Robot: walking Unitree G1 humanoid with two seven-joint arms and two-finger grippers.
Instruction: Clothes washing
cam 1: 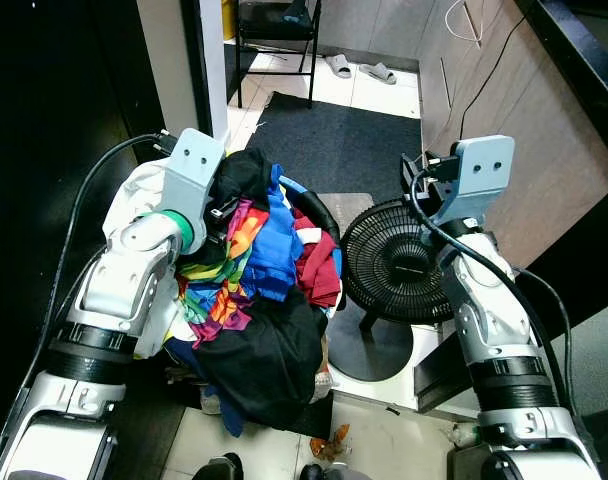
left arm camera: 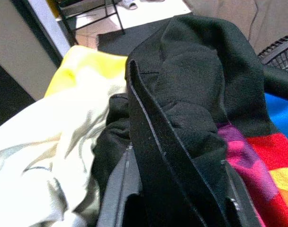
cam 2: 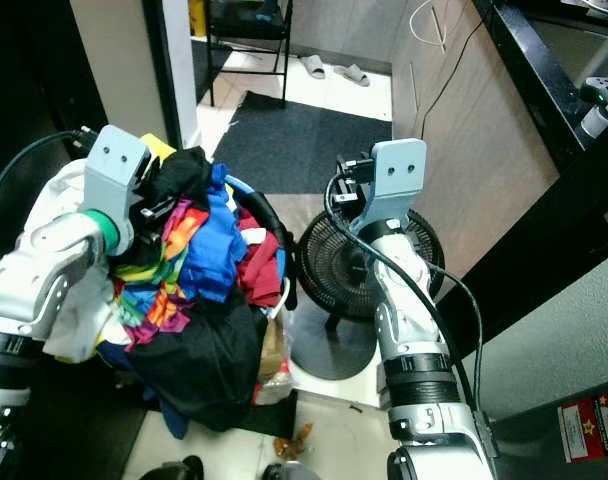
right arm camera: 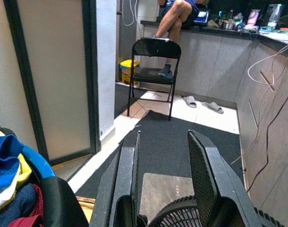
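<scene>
The pale tiled floor (cam 1: pixel 384 430) carries a dark grey mat (cam 1: pixel 344 150) in the far middle. On the right, a black round-based floor fan (cam 1: pixel 394 265) stands at the mat's near edge. To its left sits the heaped laundry basket (cam 1: pixel 319 215) with a blue rim. At the far end stand a black folding chair (right arm camera: pixel 153 71) and a pair of grey slippers (cam 1: pixel 364 68). Small orange scraps (cam 1: pixel 334 440) lie on the near tiles.

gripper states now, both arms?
Left gripper: open around the black garment atop the laundry pile.
Right gripper: open, holding nothing, raised above the black fan.
</scene>
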